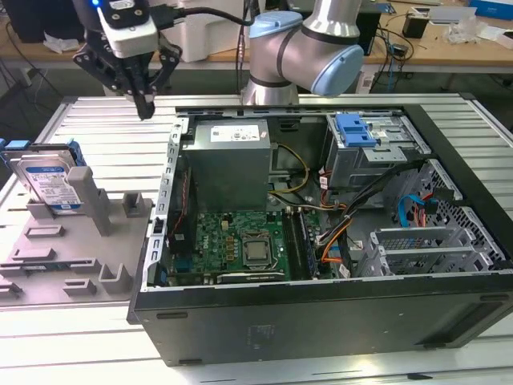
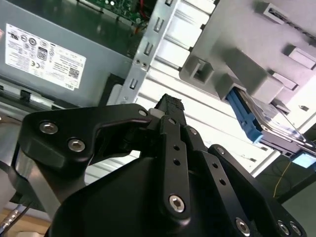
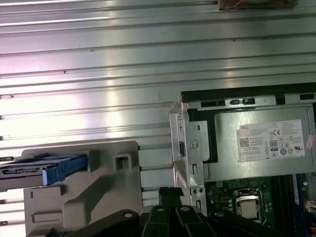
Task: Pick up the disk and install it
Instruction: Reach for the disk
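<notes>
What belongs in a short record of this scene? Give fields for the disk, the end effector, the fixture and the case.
disk: standing on edge in the grey fixture, exterior view's left
end effector: shut, empty, above the table between fixture and case, apart from the disk
case: open, lying on its side, motherboard showing
progress: disk not yet picked up

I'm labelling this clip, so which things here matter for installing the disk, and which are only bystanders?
Part of the job:
- disk, standing in the grey holder
- gripper, empty, hovering
- open computer case

Just lying about:
- power supply
- motherboard
- cluttered desks behind
</notes>
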